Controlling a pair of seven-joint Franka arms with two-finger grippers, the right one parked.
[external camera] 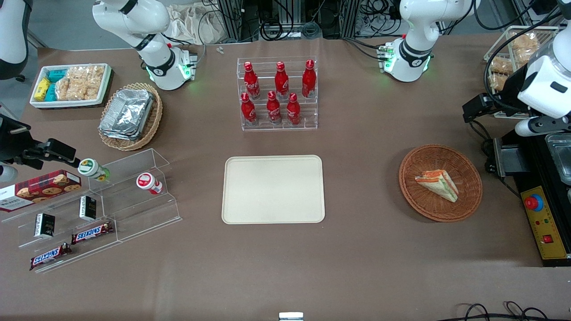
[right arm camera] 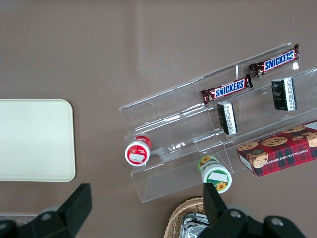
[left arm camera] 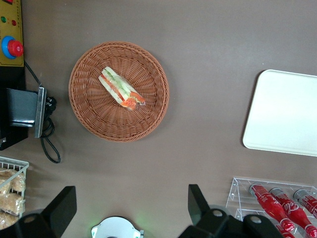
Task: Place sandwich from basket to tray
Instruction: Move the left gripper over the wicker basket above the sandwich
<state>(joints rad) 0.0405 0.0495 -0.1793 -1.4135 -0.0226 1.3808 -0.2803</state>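
Note:
The sandwich (external camera: 439,183) (left arm camera: 121,88), a pale wedge with orange-red and green layers, lies on its side in the round reddish-brown wicker basket (external camera: 408,178) (left arm camera: 84,114) toward the working arm's end of the table. The cream tray (external camera: 273,189) (left arm camera: 287,114) (right arm camera: 34,141) sits bare at the table's middle, about a basket's width from the basket. My gripper (external camera: 476,109) (left arm camera: 131,206) hangs high above the table, farther from the front camera than the basket and apart from it. It is open, fingers spread wide with nothing between them.
A clear rack of red cola bottles (external camera: 279,93) (left arm camera: 277,203) stands farther back than the tray. A control box with a red button (external camera: 542,223) and a wire basket of bagged pastries (external camera: 513,58) flank the basket. Snack shelves (external camera: 89,209) lie toward the parked arm's end.

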